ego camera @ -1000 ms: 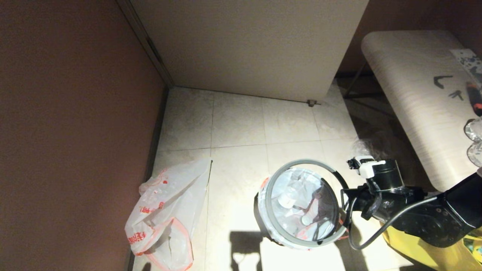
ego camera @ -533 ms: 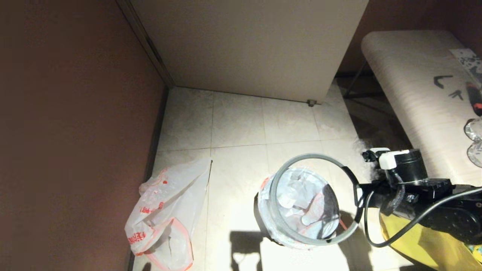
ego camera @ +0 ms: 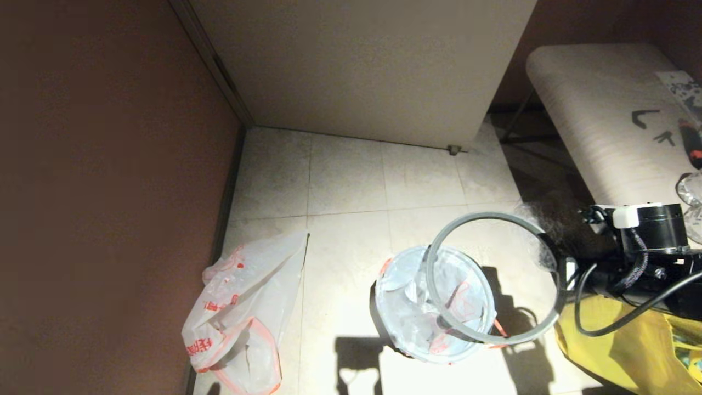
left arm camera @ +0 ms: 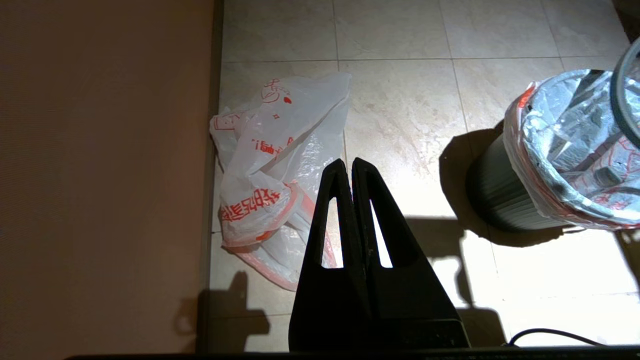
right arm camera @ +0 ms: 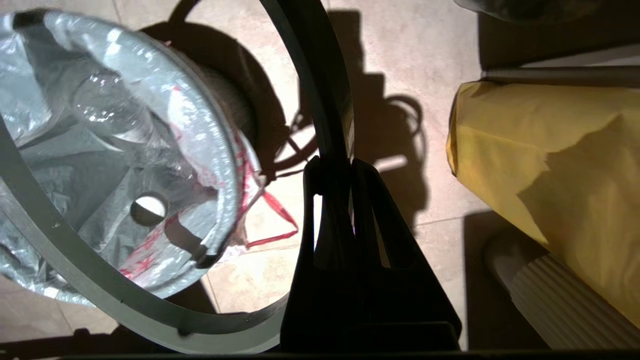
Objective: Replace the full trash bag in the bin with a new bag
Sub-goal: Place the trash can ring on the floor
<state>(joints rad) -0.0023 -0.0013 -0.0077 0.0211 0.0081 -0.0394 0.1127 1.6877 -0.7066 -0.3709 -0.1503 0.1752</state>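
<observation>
Gripping the grey rim ring (ego camera: pixel 493 277) above the bin (ego camera: pixel 384 323), right gripper (right arm camera: pixel 334 167) jaws pinched tight; left gripper (left arm camera: pixel 348 167) jaws closed, empty.

To my right a big yellow bag (ego camera: pixel 620 351) slumps on my pale tiled floor (ego camera: pixel 345 181). Beyond it stands a light wooden table (ego camera: pixel 603 126). A brown wall (ego camera: pixel 109 164) runs along my left, a beige panel (ego camera: pixel 362 66) ahead.
</observation>
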